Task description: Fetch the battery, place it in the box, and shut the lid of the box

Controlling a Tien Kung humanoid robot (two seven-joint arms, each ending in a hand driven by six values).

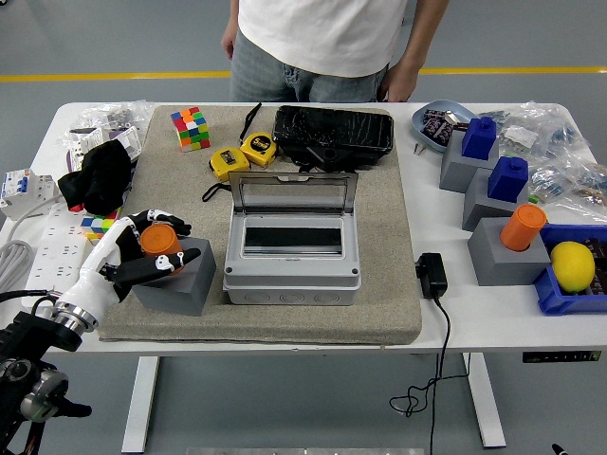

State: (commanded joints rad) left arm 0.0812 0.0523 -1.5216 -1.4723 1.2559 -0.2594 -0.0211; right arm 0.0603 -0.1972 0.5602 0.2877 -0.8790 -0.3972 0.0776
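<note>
Standing upright in its grey holder (175, 280), the orange battery (160, 242) is pinched by the left hand (128, 256) fingers (161, 266), with the open box (292, 248) just to its right.

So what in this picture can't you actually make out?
- The orange battery: the left hand wraps it, so its lower part and how it sits in the gray block are hidden.
- Right arm: out of the head view altogether.
- The box: its interior is dark and its lid glares.
- The person: cut off by the top edge.
- The bags at the far right: contents too small.
</note>
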